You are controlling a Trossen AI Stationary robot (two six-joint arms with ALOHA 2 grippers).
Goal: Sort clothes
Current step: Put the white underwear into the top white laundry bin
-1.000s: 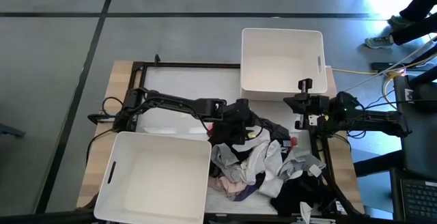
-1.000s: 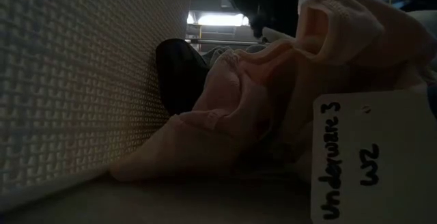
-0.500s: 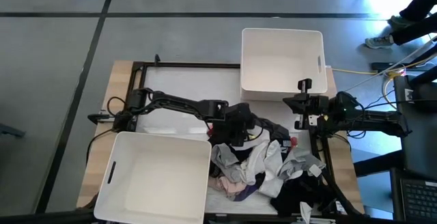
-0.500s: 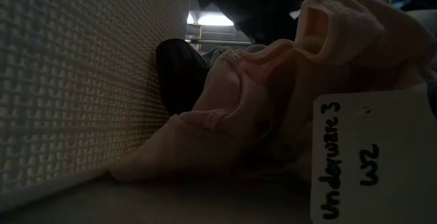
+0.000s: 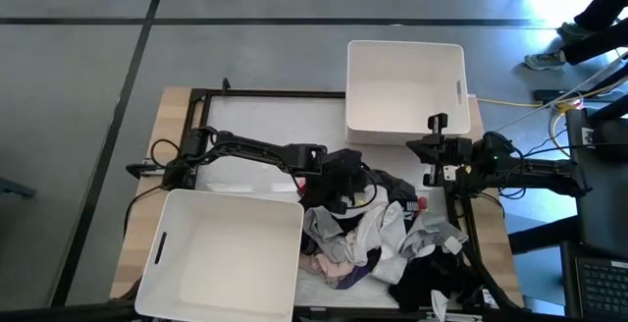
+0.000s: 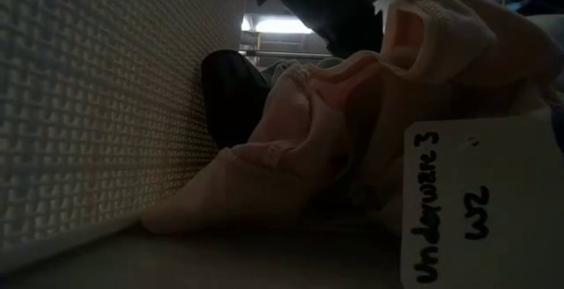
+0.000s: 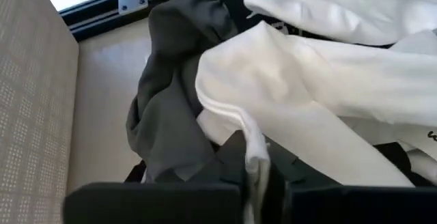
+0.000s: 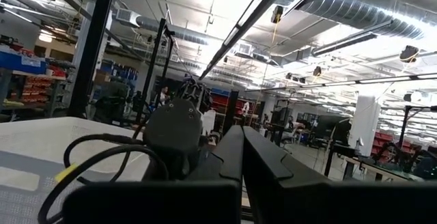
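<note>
"Underware 3" and "WZ" are handwritten in black on a white tag [image 6: 480,205], seen in the low view beside a pink garment [image 6: 352,122].

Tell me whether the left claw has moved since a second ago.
Yes. The left claw has advanced slightly downward into the heap of mixed fabric clothes.

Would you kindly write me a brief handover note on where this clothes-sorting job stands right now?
Left gripper: jaws shut on the edge of a white fabric garment at the pile's far edge.
Right gripper: jaws shut, empty, waiting by the far white plastic bin.
Mixed pile of small fabric clothes: all on the table.
Done: nothing; both that bin and the near white plastic bin are empty.
Left: the whole pile.
</note>
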